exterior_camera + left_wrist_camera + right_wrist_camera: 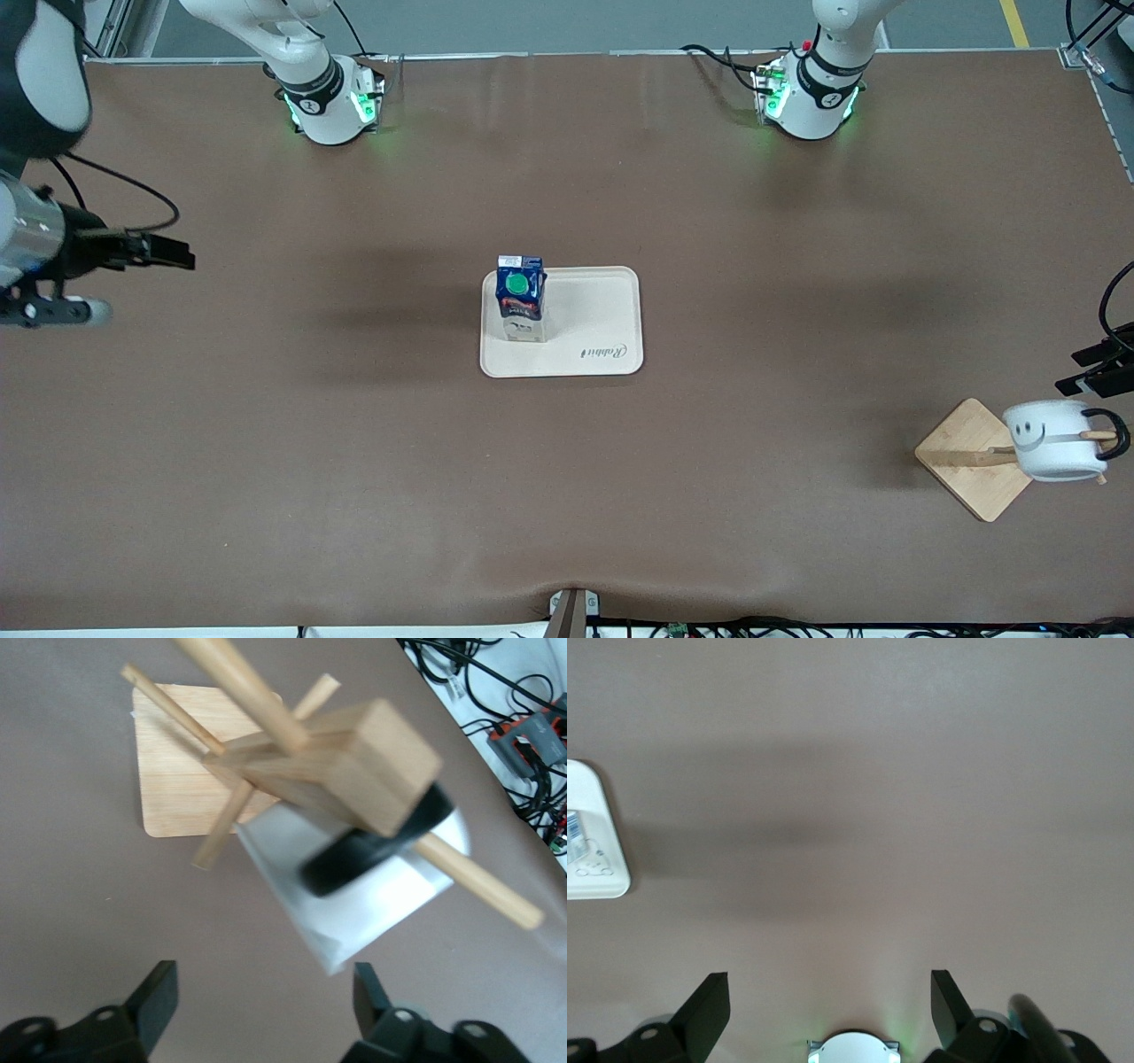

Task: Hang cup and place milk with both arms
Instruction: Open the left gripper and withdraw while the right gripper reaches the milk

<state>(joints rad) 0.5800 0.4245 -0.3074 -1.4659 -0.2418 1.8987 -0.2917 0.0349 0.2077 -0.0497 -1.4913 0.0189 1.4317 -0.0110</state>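
The milk (520, 297) stands upright on a cream tray (602, 319) at the table's middle. The white cup (1050, 439) with a smiley face hangs by its black handle on a peg of a wooden rack (970, 461) at the left arm's end. My left gripper (1094, 370) is open and empty, up beside the rack. In the left wrist view the cup (372, 904) hangs under the rack's block (354, 771), ahead of the left gripper (264, 1005). My right gripper (173, 252) is open and empty over bare table at the right arm's end, as the right wrist view (830, 1010) shows.
The rack's square base (177, 771) sits near the table's edge toward the front camera, with cables (514, 718) off the table beside it. The tray's corner (594, 842) shows in the right wrist view. The right arm's green-lit base (852, 1050) shows between the right gripper's fingers.
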